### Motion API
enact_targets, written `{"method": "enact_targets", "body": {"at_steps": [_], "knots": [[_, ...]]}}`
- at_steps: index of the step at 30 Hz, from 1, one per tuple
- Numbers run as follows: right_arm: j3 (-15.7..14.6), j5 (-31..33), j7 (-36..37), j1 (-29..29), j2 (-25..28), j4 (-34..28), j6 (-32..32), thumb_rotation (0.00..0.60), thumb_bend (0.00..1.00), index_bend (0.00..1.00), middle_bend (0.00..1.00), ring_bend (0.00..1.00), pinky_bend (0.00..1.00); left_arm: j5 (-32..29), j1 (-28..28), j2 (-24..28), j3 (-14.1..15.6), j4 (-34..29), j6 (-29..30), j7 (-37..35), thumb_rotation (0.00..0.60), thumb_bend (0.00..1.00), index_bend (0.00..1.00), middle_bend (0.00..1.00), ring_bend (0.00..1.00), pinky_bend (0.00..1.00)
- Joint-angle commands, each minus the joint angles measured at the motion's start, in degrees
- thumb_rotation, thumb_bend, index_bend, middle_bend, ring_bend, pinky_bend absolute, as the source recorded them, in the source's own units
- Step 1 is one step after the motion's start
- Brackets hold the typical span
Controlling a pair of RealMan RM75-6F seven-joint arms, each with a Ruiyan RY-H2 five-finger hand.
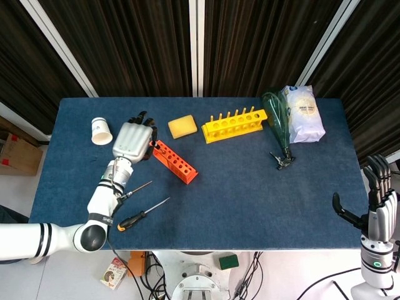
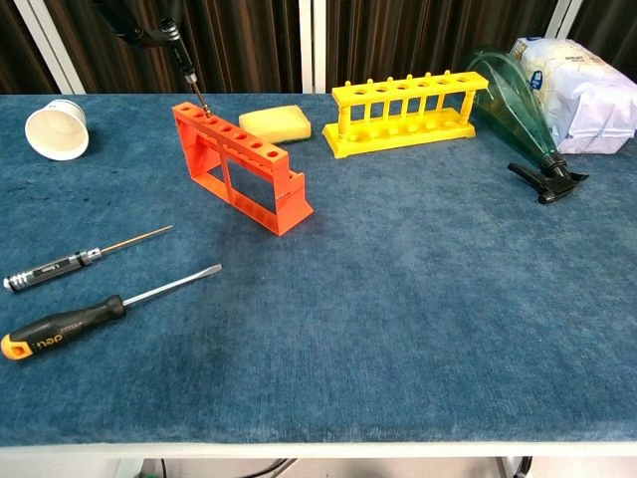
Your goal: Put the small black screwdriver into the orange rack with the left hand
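My left hand (image 1: 132, 142) hovers over the far end of the orange rack (image 1: 173, 161) and grips the small black screwdriver (image 2: 183, 62). In the chest view the screwdriver points down, slightly tilted. Its tip meets the top row of holes at the far end of the orange rack (image 2: 242, 164); I cannot tell whether it is inside a hole. In the head view the hand hides most of the screwdriver. My right hand (image 1: 379, 201) hangs off the table's near right corner, fingers apart and holding nothing.
A white cup (image 2: 58, 132) lies left of the rack. A yellow sponge (image 2: 274, 122), a yellow rack (image 2: 403, 112), a green spray bottle (image 2: 518, 110) and a white bag (image 2: 577, 85) line the back. A thin screwdriver (image 2: 80, 259) and an orange-tipped one (image 2: 100, 314) lie near left.
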Motion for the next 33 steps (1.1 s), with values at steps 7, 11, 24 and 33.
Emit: {"method": "enact_targets", "body": {"at_steps": [7,11,24,33], "knots": [[0.06,0.13,-0.08,0.12,0.05,0.00,-0.27,0.600,0.45,0.00,0.01,0.00,0.00,-0.15,-0.62,-0.03,1.15,0.79,-0.39,-1.35,0.600,0.40,0.61,0.24,0.07,0.24],[0.05,0.26,-0.01,0.24,-0.16,0.27,-0.54,0.600,0.45,0.00,0.01,0.00,0.00,-0.24,-0.90,-0.18,1.41,1.21,-0.83,-2.19,0.600,0.40,0.61,0.24,0.07,0.24],[0.07,0.68,0.29,0.47,-0.58,1.01,-1.08,0.600,0.45,0.00,0.01,0.00,0.00,0.00,-2.37,-1.51,3.21,3.12,-0.62,-1.56,0.600,0.40,0.61,0.24,0.07,0.24],[0.16,1.11,0.57,0.46,-0.78,1.68,-1.24,0.600,0.46,0.00,0.01,0.00,0.00,0.21,-4.08,-4.05,4.89,4.76,0.60,1.57,0.600,0.40,0.60,0.25,0.07,0.24]]}}
